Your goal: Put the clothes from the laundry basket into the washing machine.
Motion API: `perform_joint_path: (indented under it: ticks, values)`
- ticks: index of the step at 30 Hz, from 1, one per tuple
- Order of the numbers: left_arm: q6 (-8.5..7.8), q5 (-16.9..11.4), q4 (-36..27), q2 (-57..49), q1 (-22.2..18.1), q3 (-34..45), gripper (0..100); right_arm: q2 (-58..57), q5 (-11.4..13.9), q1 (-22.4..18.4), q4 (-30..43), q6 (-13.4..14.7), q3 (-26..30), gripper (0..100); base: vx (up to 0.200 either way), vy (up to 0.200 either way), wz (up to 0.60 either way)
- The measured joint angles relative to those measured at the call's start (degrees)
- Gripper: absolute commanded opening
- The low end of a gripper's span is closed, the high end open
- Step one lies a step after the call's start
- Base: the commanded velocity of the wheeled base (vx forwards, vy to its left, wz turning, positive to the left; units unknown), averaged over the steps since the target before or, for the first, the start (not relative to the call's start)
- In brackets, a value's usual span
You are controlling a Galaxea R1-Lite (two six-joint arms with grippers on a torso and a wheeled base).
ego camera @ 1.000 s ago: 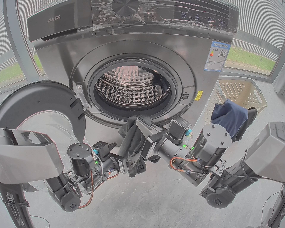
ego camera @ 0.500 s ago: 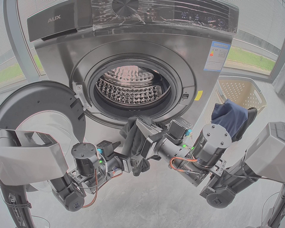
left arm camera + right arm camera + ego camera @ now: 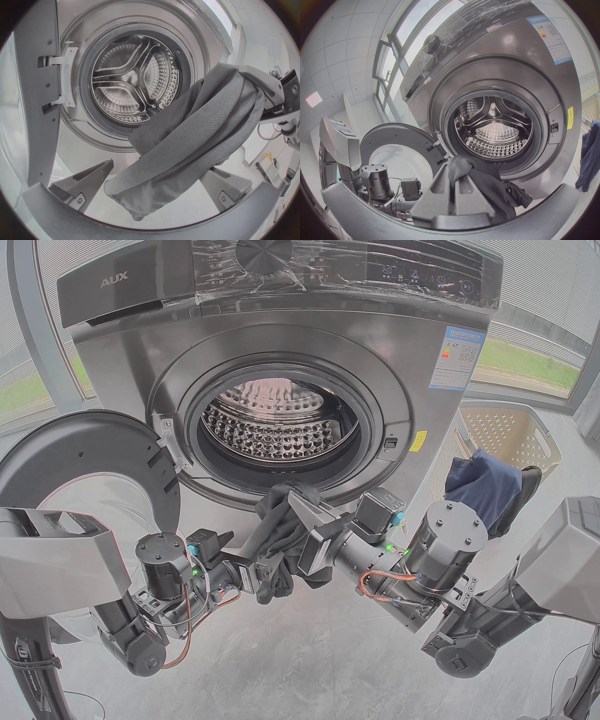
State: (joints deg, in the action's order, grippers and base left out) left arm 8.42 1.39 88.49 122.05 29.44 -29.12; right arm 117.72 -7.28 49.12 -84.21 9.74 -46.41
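Note:
A dark grey garment (image 3: pixel 281 534) hangs just below the washing machine's open drum (image 3: pixel 275 421). My right gripper (image 3: pixel 297 499) is shut on the garment's top end, close in front of the drum's lower rim; its fingers (image 3: pixel 447 190) pinch the cloth (image 3: pixel 487 187). My left gripper (image 3: pixel 272 574) stands open lower down, and the garment's hanging end (image 3: pixel 193 134) lies between its spread fingers (image 3: pixel 90 178). The beige laundry basket (image 3: pixel 512 434) stands to the machine's right with a blue garment (image 3: pixel 484 487) draped over its rim.
The round machine door (image 3: pixel 87 459) is swung wide open at the left, near my left arm. A dark item (image 3: pixel 531 480) lies beside the blue garment on the basket. Bare grey floor (image 3: pixel 312 652) stretches below the arms.
My left gripper has drawn back to the left, with the garment's lower end swinging left along with it. The right gripper has barely moved.

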Motion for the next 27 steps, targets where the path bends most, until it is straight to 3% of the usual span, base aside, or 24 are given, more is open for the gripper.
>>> perform_joint_path:
  ticks: [17,27]
  values:
    - [-0.02,-0.1,0.0,-2.8,0.4,1.9,100,0.5,0.0,-2.6,0.9,-0.1,-1.0,0,0.0,0.0,0.0]
    - [0.0,-0.3,0.0,-1.2,0.8,0.3,100,0.5,0.0,-1.9,1.0,-0.1,-1.4,0,0.0,0.0,0.0]
